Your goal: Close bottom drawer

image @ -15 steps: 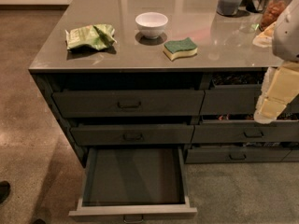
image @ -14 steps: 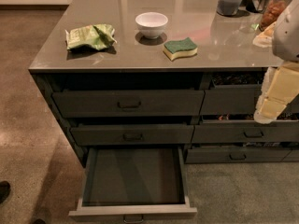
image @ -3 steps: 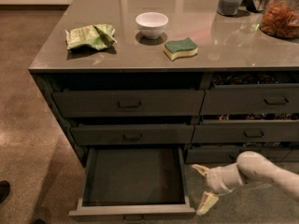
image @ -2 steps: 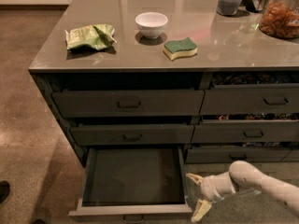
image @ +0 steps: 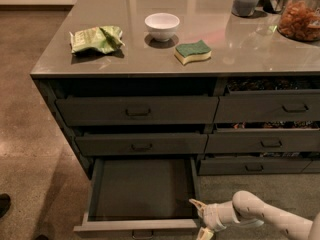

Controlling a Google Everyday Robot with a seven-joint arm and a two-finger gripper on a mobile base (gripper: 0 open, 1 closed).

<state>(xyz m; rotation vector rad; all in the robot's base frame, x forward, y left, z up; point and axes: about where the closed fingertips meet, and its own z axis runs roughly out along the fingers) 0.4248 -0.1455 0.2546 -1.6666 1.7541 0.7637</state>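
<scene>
The bottom drawer (image: 142, 186) of the left stack is pulled far out, its bare grey inside showing. Its low front (image: 137, 226) runs along the lower edge of the view, with the small pull (image: 142, 233) partly cut off. My gripper (image: 200, 218) is low at the drawer's front right corner, just right of the front panel, with one finger (image: 196, 204) above and one (image: 204, 233) below, spread open and empty. The white arm (image: 265, 216) comes in from the lower right.
Two taller grey drawers (image: 137, 110) sit above, slightly ajar. Right-stack drawers (image: 267, 106) hold colourful clutter. On the counter (image: 240, 44) lie a green bag (image: 96, 38), a white bowl (image: 162, 24), a green sponge (image: 192, 52) and jars (image: 300, 14). A dark shoe (image: 4, 204) is on the floor at left.
The arm has swung down from the upper right to floor level and moved left, bringing my gripper to the open drawer's front right corner. The drawer has not moved.
</scene>
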